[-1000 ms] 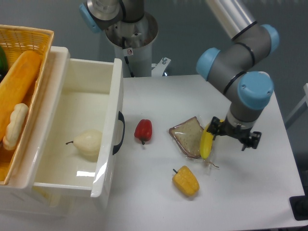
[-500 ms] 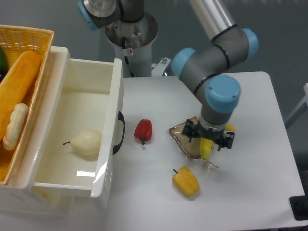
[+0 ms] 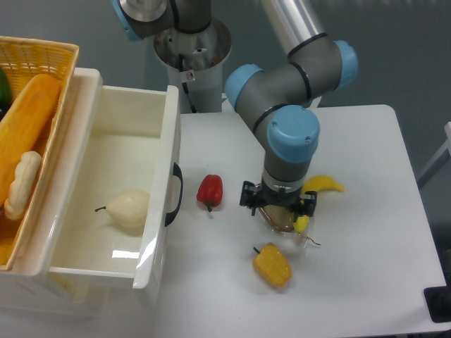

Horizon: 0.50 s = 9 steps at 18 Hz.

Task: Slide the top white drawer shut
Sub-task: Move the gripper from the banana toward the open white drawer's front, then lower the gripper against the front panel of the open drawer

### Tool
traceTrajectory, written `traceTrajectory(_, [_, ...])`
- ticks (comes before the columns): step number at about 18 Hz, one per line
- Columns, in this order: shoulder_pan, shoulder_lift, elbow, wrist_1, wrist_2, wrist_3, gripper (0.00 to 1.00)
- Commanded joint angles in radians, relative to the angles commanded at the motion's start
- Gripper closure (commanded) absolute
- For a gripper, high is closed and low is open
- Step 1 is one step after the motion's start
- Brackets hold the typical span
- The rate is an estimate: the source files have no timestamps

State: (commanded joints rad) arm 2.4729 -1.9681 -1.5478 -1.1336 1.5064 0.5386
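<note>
My fingers (image 3: 262, 200) hang under my wrist right of centre frame, over the bread slice (image 3: 282, 220) and the banana (image 3: 318, 189). From this high view I see only dark tabs on either side of the wrist, so I cannot tell whether they are spread or closed, and I see nothing clearly held between them.

Just left of me lies a red pepper (image 3: 210, 191); below me, a yellow pepper (image 3: 273, 264). Further left, well apart from me, the drawer (image 3: 159, 211) stands pulled far out, filling the left side of the frame, its black handle (image 3: 176, 194) curving off the front that faces me. A pale pear (image 3: 131, 209) lies loose inside.

I judge the drawer a stiff, glossy plastic box, light but slippery, so pinching the wall seems poor. Better to press flat against the front panel near the handle, centred, so it runs straight rather than skewing. The pear may roll. The red pepper lies between me and that front.
</note>
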Motion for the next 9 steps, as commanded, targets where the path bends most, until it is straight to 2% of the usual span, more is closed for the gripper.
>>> traceTrajectory(1, [-0.017,0.002,-0.002,-0.003,-0.008,-0.006,0.79])
traceTrajectory(2, [-0.029,0.003,-0.005,-0.006,-0.018,-0.011,0.85])
traceTrajectory(5, [-0.032,0.014,-0.006,-0.023,-0.099,-0.051,0.98])
traceTrajectory(9, [-0.019,0.063,-0.008,-0.110,-0.201,-0.045,1.00])
